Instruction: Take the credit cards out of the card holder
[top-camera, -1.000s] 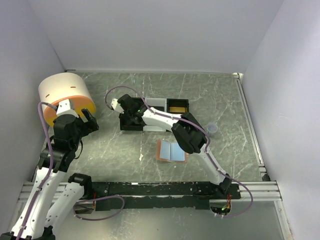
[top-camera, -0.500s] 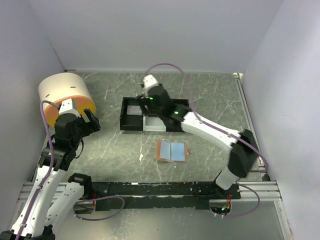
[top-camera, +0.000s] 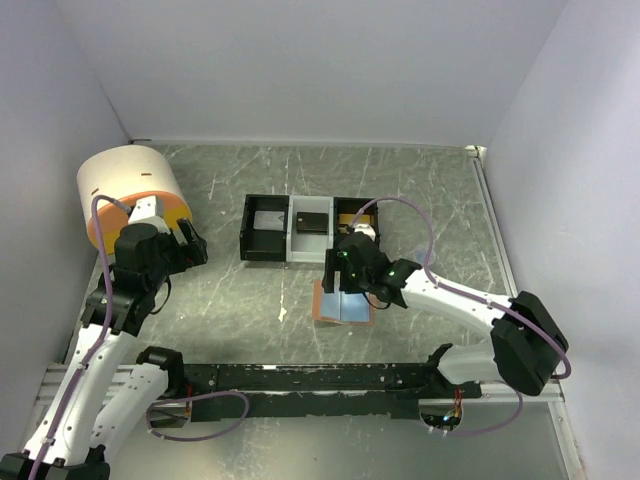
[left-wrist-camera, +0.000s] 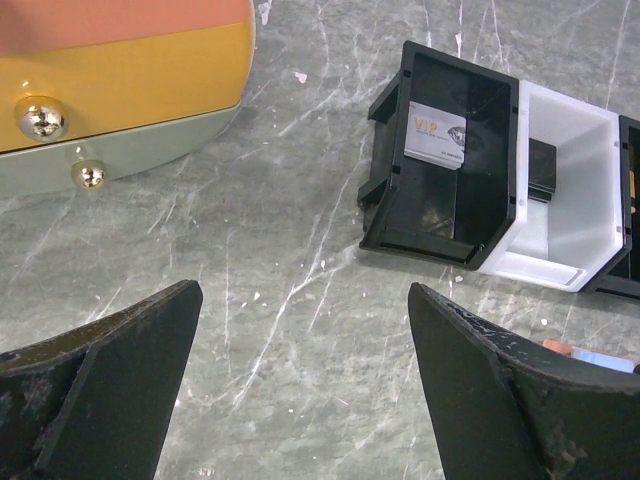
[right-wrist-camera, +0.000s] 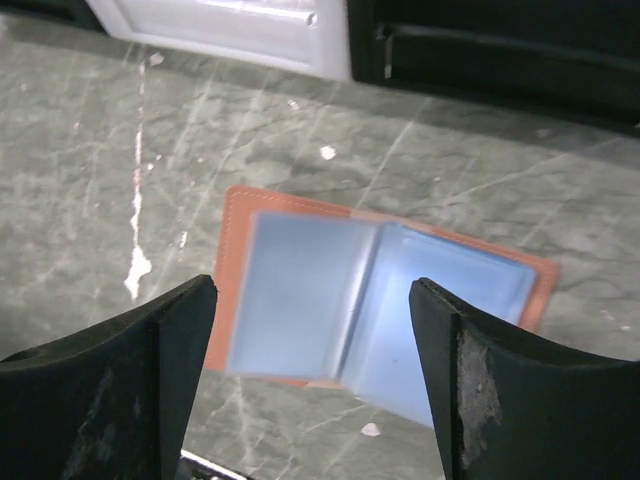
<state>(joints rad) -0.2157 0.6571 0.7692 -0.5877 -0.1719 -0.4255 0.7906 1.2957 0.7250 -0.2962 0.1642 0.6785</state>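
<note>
Card holder (right-wrist-camera: 380, 300) lies open, blue lining up, on the table (right-wrist-camera: 90, 200) at centre frame of the right wrist view, directly beneath the spread, empty right end effector (right-wrist-camera: 315, 390).

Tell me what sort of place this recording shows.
Probably a lab robot test cell: plain white walls box in a marble-patterned tabletop, with staged props, a compartment tray and an open card holder.

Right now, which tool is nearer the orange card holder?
Right. The right tool hangs just above the open card holder; the left tool is far off, beside the round container.
</note>
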